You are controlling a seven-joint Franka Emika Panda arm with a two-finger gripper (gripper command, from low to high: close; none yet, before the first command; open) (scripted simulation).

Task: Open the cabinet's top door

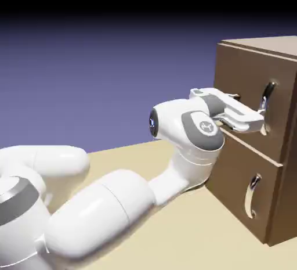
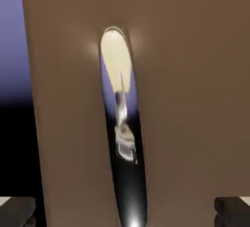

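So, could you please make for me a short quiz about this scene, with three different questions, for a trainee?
1. True or false: the gripper is closed tightly on the handle of the top door.
2. Fill in the blank: the handle in the hand view is shiny and stands out from a door that is ____ in colour.
3. Which handle is the gripper nearer to: (a) the upper handle, or (b) the lower handle?

Key: 1. False, the finger tips stand wide apart, with the handle between their lines but not gripped. 2. Brown. 3. (a).
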